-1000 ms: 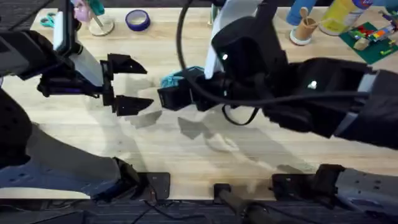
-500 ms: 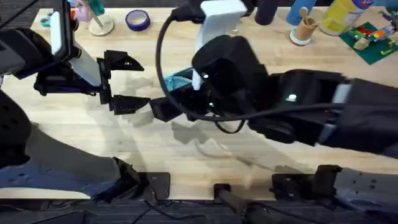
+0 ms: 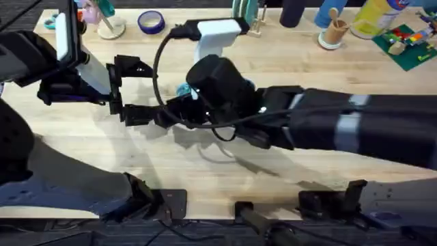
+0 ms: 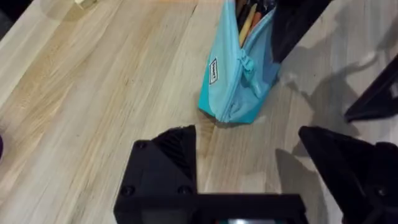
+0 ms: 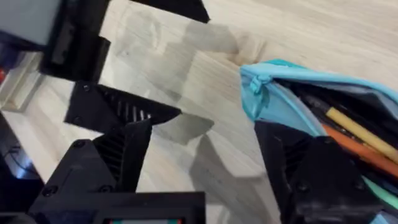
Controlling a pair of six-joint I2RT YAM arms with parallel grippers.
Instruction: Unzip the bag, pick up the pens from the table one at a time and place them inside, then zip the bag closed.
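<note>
Two grippers were seen near blue bag (image 4: pixel 233 81) on table (image 4: pixel 93 93). Bag was unzipped, pens (image 5: pixel 354 134) tucked inside. Left gripper (image 4: pixel 261 171) was spread wide, nothing held, bag's end just beyond fingers. Right gripper (image 5: pixel 205 158) was parted too, one finger (image 5: pixel 311 174) over bag's open mouth.

The overhead camera looked down and forward over both arm bases onto the wooden counter (image 3: pixel 171 164). The left wrist camera sat low and close, facing the bag (image 4: pixel 233 81) along the boards. The right wrist camera looked down at the same bag's open end from very near, sharing it.
</note>
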